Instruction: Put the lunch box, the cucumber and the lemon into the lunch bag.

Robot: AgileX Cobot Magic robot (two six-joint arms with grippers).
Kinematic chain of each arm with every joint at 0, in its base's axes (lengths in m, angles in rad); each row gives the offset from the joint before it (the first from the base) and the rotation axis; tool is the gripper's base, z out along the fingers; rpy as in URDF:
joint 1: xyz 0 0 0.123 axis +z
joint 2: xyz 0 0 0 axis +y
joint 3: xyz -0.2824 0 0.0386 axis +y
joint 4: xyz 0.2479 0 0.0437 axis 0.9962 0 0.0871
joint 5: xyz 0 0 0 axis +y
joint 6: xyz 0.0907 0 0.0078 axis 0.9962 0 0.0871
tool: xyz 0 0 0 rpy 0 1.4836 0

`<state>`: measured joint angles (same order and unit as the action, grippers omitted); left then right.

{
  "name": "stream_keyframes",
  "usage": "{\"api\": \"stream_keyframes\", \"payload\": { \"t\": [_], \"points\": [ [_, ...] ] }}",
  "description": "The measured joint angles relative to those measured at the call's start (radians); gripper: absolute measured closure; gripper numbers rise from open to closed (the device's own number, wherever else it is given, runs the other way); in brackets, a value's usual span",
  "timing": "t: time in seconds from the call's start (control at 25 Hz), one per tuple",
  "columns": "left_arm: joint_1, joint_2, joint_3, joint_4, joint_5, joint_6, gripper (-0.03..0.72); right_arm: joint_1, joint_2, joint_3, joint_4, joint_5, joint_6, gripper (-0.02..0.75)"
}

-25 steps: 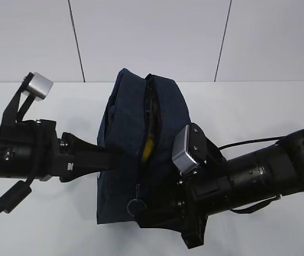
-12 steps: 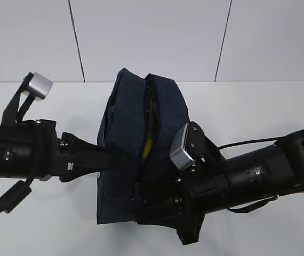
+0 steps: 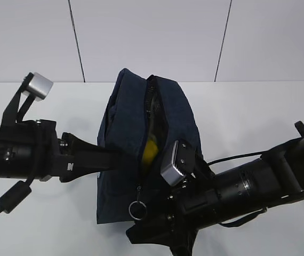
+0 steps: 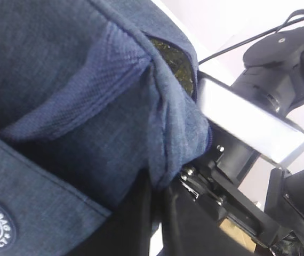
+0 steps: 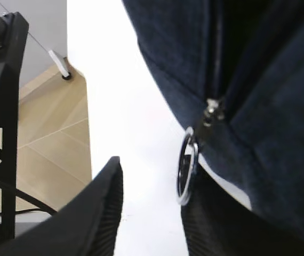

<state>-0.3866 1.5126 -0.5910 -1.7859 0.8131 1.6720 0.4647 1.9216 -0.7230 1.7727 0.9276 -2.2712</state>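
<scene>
Lunch bag [image 3: 141, 154] stands mid-counter, lemon [image 3: 151, 151] visible inside. Right tool [image 5: 152, 208], jaws apart, has dropped lower beside the ring pull [image 5: 186, 168], ungripped; left tool [image 3: 109, 158] stays clenched on the bag's side. Zipping appears next.

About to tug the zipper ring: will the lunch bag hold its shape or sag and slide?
Likely floppy: the lunch bag is soft fabric, creased where the left pincer pinches it. It may slide on the smooth table. The ring hangs loose by one finger of the right pincer, so it may swing away.
</scene>
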Motion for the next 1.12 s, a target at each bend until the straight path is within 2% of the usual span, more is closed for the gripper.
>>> {"api": "stream_keyframes", "payload": {
  "t": [0.48, 1.12],
  "points": [
    [0.000, 0.000, 0.000, 0.000, 0.000, -0.002, 0.692, 0.000, 0.008, -0.063, 0.000, 0.006, 0.004, 0.445],
    [0.000, 0.000, 0.000, 0.000, 0.000, -0.002, 0.692, 0.000, 0.011, -0.065, 0.000, 0.009, 0.063, 0.445]
  ]
}}
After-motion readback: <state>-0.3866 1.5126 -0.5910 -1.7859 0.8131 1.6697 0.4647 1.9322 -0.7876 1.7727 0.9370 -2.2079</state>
